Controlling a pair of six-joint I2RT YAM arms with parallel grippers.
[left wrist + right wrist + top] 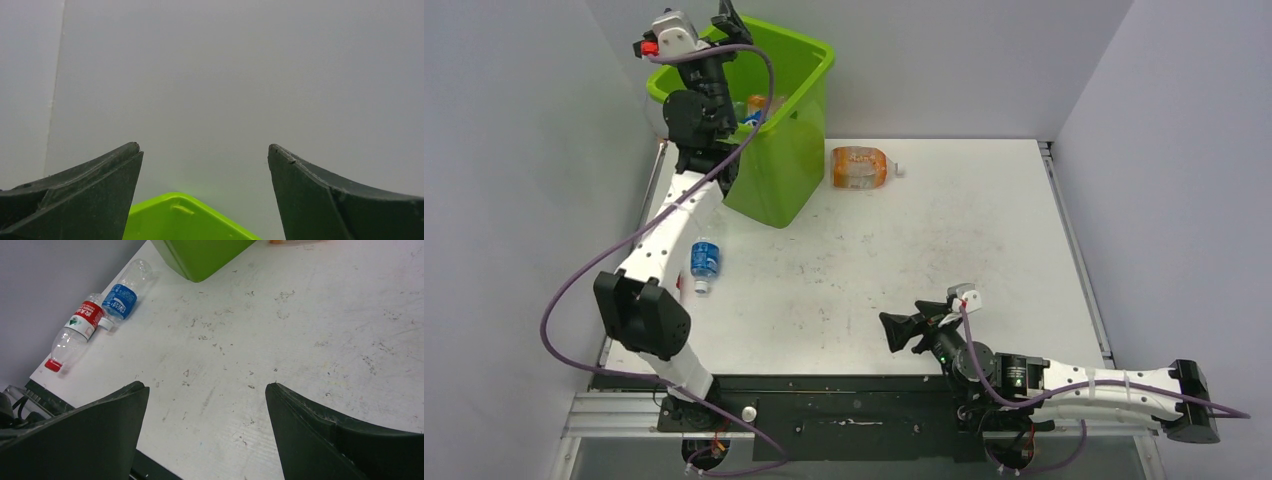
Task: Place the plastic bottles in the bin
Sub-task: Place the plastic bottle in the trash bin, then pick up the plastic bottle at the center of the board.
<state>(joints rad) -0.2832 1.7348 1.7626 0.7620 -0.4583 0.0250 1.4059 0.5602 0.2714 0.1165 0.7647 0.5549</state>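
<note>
The bin (786, 165) stands at the far left of the table (944, 260) with bottles (754, 108) inside, a lone bottle (861, 167) just right of it, and a pair of bottles (119, 301) nearer, along the left edge.

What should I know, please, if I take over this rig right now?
Left gripper: open, empty, raised above the bin.
Right gripper: open, empty, low over the near part of the table.
Done: some bottles show inside the bin.
Left: three lie on the table. The orange bottle is just right of the bin; the blue-label bottle and red-label bottle lie side by side by the left edge.
</note>
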